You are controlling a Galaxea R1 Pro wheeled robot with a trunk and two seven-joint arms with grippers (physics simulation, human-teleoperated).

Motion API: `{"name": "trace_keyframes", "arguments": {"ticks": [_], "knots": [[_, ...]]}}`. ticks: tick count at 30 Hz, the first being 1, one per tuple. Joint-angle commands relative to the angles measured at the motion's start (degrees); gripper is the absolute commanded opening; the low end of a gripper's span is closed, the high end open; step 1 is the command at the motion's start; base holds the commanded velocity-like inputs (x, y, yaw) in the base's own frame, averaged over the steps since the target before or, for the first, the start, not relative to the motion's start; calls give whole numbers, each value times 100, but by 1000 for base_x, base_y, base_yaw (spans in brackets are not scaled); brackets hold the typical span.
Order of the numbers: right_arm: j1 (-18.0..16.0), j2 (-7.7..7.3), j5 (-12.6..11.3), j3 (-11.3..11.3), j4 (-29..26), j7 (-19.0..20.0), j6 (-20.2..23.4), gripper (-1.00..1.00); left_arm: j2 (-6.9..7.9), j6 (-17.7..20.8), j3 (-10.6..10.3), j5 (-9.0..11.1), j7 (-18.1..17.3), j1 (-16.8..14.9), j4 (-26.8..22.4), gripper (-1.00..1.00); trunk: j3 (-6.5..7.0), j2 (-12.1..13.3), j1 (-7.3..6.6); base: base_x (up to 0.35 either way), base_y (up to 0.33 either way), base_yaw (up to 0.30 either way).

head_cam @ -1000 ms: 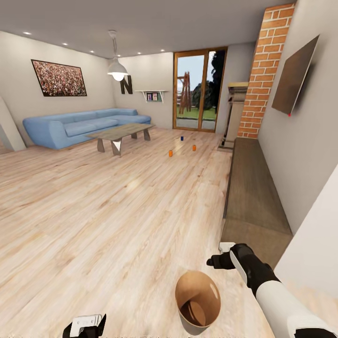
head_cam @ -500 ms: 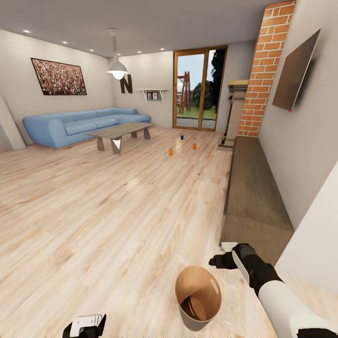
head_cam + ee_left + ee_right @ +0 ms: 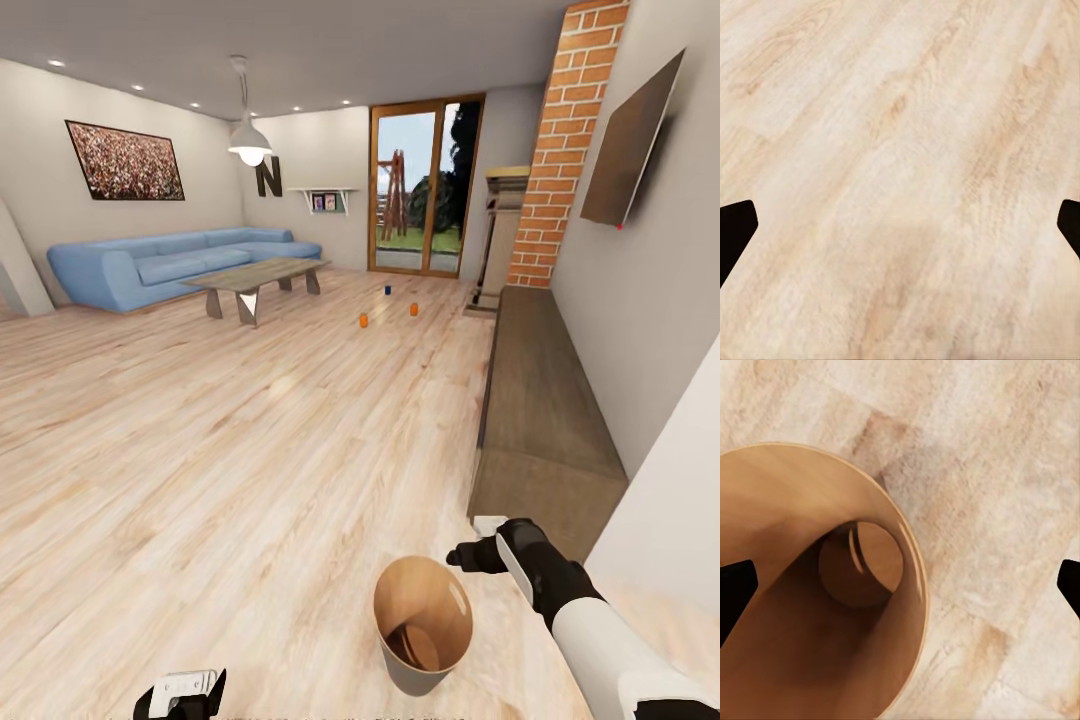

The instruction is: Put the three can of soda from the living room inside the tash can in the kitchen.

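Right gripper (image 3: pixel 468 556) — jaws spread wide, holding nothing — hovers above the round tapered tan-lined bin (image 3: pixel 423 626), upright on the plank floor (image 3: pixel 250 450). Left gripper (image 3: pixel 182 694), cut off, likewise open. Three tiny soda cans (image 3: pixel 388 307) stand far off — details indistinct.

— How was the light you had in the living room (image 3: pixel 300 400)?

— You had it bright and even. A lit pendant lamp (image 3: pixel 250 148) hung above the coffee table (image 3: pixel 255 280), small ceiling spots glowed around it, and daylight came through the glass doors (image 3: pixel 422 190) beyond that table.

— Shadows or glare?

— You saw soft shadows under the coffee table and a pale sheen on the plank floor (image 3: pixel 200 470) in front of it. The tash can (image 3: pixel 422 625) showed a small highlight on its inner wall.

— Sharpness?

— Your head view stretched things toward its edges; the cans (image 3: pixel 364 321) beside the table were small and soft. Both wrist views looked slightly blurred.
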Motion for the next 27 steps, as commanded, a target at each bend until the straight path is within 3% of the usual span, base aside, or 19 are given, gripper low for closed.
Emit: {"name": "trace_keyframes", "arguments": {"ticks": [1, 15, 27], "knots": [[0, 2, -1, 0, 2, -1, 0, 100, 0, 0, 0, 1, 2, 0, 0, 100, -18, -42, 23, 0, 0, 0], [0, 11, -1, 0, 5, -6, 0, 100, 0, 0, -4, 2, -4, 0, 0, 100, -270, -603, 330, 0, 0, 0], [0, 22, -1, 4, 4, -7, 0, 100, 0, 0, -5, -1, 3, 0, 0, 100, -536, -619, 361, 0, 0, 0]]}}
